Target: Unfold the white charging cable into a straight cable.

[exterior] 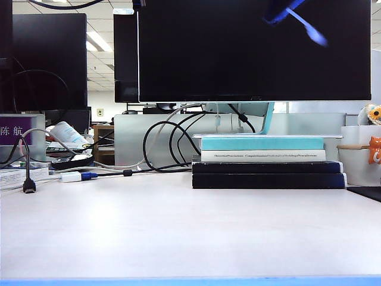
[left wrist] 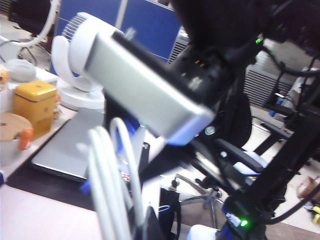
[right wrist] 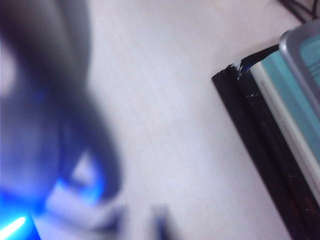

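The white charging cable (left wrist: 107, 175) shows in the left wrist view, as several glossy white strands looping up from my left gripper (left wrist: 145, 227). That gripper is shut on the strands, held up off the table, and one dark finger (left wrist: 152, 225) shows beside them. Close in front of it hangs my right arm, with its silver wrist camera (left wrist: 150, 95). In the right wrist view my right gripper (right wrist: 139, 222) is a blur of two dark tips above the pale table (right wrist: 165, 100); what lies between them cannot be made out. Part of a gripper and the cable's white plug end appear at the top right of the exterior view.
A stack of books (exterior: 268, 164) lies under the big monitor (exterior: 250, 47), and its corner (right wrist: 270, 125) is near my right gripper. Black cables (exterior: 164, 143) and a grey-white cord with adapter (exterior: 70, 176) lie at the back left. A laptop (left wrist: 65, 150) and yellow box (left wrist: 34, 100) sit beyond.
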Robot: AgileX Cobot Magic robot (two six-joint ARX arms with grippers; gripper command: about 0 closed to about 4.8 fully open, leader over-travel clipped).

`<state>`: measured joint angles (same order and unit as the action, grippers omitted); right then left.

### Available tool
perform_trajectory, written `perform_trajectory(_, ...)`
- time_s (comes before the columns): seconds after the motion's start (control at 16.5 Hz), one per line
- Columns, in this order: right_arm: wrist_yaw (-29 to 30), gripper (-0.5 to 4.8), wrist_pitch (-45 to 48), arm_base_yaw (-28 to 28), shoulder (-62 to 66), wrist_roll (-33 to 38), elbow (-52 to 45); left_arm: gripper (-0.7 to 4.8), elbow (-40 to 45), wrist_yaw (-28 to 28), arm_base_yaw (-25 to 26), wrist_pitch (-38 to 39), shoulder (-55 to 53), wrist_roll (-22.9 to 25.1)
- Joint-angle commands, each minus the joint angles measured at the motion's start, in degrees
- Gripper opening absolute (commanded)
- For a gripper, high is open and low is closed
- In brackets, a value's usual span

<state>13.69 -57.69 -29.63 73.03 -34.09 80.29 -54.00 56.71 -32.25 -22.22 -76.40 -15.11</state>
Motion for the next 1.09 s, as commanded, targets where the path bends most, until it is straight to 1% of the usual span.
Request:
perform_trajectory(0.06, 0.46, -0.06, 0.09, -0.02, -0.20, -0.09, -0.63, -0.06, -0.15, 1.20, 0.00, -0.96, 0.31, -0.35)
perform_trajectory(0.12, 0.48, -0.06, 0.00, -0.02, -0.20, -0.09, -0.66, -0.06, -0.15, 1.16, 0.00, -0.96, 0.31, -0.35)
perform_trajectory(0.18, -0.59, -0.06, 0.04, -0.02, -0.26, 0.00, -0.63, 3.72, -0.15, -4.02, 0.50, -0.94, 0.31, 1.40)
perform_trajectory(0.24, -1.16, -0.06, 0.04, -0.02, -0.26, 0.04, -0.63, 4.79, -0.15, -6.62, 0.52, -0.68, 0.31, 1.33)
perform_trajectory(0.3, -3.23, -0.06, 0.11, -0.02, -0.33, 0.59, -0.57, 4.79, -0.15, -14.05, 0.79, 0.83, 0.35, 1.49)
perform_trajectory(0.36, -5.99, -0.06, 0.37, -0.02, -0.42, 1.27, -0.57, 4.79, -0.15, -19.32, 0.85, 2.69, 0.35, 1.88)
perform_trajectory(0.42, -9.90, -0.06, 0.96, -0.02, -0.57, 2.05, -0.57, 4.79, -0.15, -21.79, 1.40, 4.79, 0.35, 2.78)
perform_trajectory(0.48, -12.20, -0.06, 2.21, -0.02, -0.96, 4.20, -0.50, 4.79, -0.15, -23.52, 2.89, 8.79, 0.35, 2.97)
perform_trajectory(0.61, -1.70, -0.06, 0.98, -0.09, -1.09, 2.60, -0.46, 4.79, -0.15, -25.55, 2.93, 12.76, 0.33, 5.09)
perform_trajectory(0.67, -4.09, -0.06, 0.72, -0.07, -0.90, 2.47, -0.48, 4.79, -0.15, -26.62, 2.93, 14.47, 0.35, 6.47)
perform_trajectory(0.73, -14.86, -0.06, 2.51, -0.07, -0.24, 6.95, -0.48, 4.79, -0.15, -26.45, 2.93, 15.54, 0.33, 6.58)
perform_trajectory(0.79, -18.47, -0.06, 3.85, -0.07, 0.35, 10.93, -0.46, 4.79, -0.15, -25.97, 2.93, 15.78, 0.33, 6.56)
perform_trajectory(0.85, -5.22, -0.06, 2.71, -0.17, 0.44, 7.87, -0.46, 4.79, -0.15, -22.56, 2.93, 15.21, 0.35, 6.08)
perform_trajectory(1.09, -4.42, -0.06, 5.40, -0.44, 0.48, 8.41, -0.46, 4.79, -0.15, -20.44, 2.86, 14.19, 0.35, 5.40)
